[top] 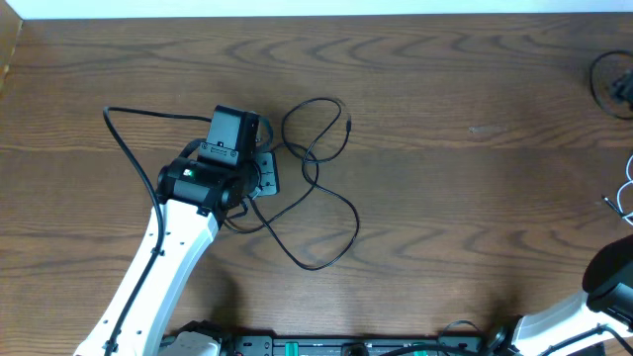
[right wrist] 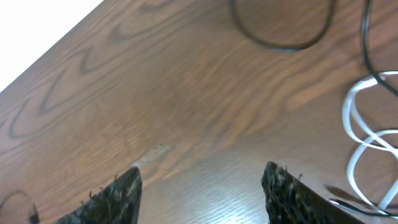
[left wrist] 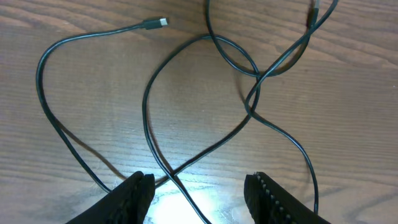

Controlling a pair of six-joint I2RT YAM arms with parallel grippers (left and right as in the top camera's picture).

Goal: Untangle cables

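Observation:
The black cable [top: 316,267] lies in loose crossing loops left of the table's middle. In the left wrist view the black cable [left wrist: 147,106] crosses itself, with a small plug [left wrist: 158,23] at the top. My left gripper [left wrist: 199,190] is open well above the table. One crossing of the cable lies well below its fingers, untouched. In the overhead view the left gripper [top: 265,176] sits at the loops' left side. The white cable [right wrist: 356,127] curls at the right, beside my open, empty right gripper [right wrist: 202,193]. It also shows at the overhead right edge [top: 621,203].
A dark coil of cord [top: 613,84] lies at the far right back; a dark loop [right wrist: 280,43] shows at the top of the right wrist view. The right arm [top: 613,282] is in the front right corner. The left arm's own wire [top: 124,148] arcs out to the left.

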